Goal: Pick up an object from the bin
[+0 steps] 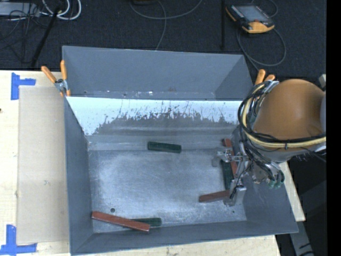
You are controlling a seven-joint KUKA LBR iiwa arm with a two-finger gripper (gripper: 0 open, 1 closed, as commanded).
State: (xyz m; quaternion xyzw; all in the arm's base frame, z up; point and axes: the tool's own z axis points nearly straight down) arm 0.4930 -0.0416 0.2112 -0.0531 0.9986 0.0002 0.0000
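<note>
My gripper (234,192) is low in the bin's right part, close to the right wall. Its tip is at the right end of a short brown flat stick (212,197) that lies on the floor pointing left. A dark green stick (229,170) lies lengthwise just under the gripper's body, partly hidden by it. A small red piece (227,142) shows beyond it, near the back right corner.
A dark green block (164,147) lies at the back middle of the floor. A long brown stick (120,221) lies along the front wall at the left, with a dark green piece (153,222) at its right end. The arm's orange cover and cables hang over the right rim.
</note>
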